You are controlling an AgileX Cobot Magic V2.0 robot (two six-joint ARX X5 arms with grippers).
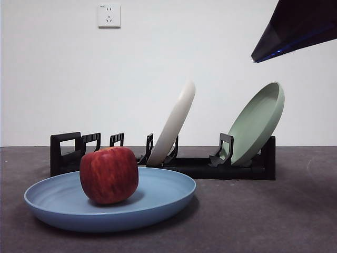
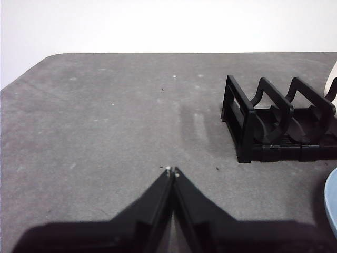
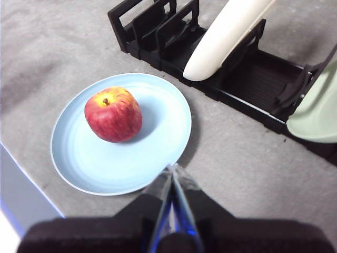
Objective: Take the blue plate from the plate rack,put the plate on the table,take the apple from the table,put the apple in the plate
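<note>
The light-blue plate (image 1: 158,203) lies flat on the dark grey table (image 1: 263,221) in front of the black plate rack (image 1: 195,167). The dark red apple (image 1: 109,174) sits in the plate, near its middle. In the right wrist view the apple (image 3: 112,114) rests in the plate (image 3: 152,142), and my right gripper (image 3: 172,167) is shut and empty, raised above the plate's near rim. It shows as a dark tip (image 1: 295,31) at the top right of the front view. My left gripper (image 2: 172,170) is shut and empty over bare table beside the rack's end (image 2: 247,126).
A cream-white plate (image 1: 174,124) and a pale green plate (image 1: 258,121) lean in the rack's slots. A wall socket (image 1: 109,16) is on the white wall behind. The table's edge (image 3: 26,179) runs near the blue plate.
</note>
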